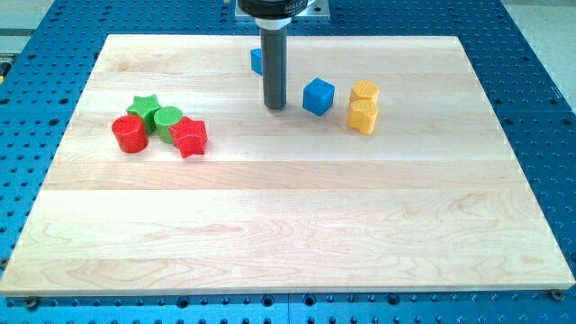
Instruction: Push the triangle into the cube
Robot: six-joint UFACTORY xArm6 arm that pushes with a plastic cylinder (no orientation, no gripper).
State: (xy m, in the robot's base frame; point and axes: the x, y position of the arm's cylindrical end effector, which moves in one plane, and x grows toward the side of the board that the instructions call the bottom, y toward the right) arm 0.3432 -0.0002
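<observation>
Tip (274, 107) of your dark rod, holding nothing, rests near the wooden board's (288, 234) top edge, between the half-hidden blue triangle block (256, 60) and the blue cube (318, 95).

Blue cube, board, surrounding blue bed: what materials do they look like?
Blue cube: probably moulded plastic or painted wood; uniform saturated colour, smooth matte faces.
Board: light wood, glued planks; visible grain and seams, satin finish.
Blue bed: likely painted or anodised metal, regular hole grid.
My tip sits just to the view's left of the cube.
</observation>
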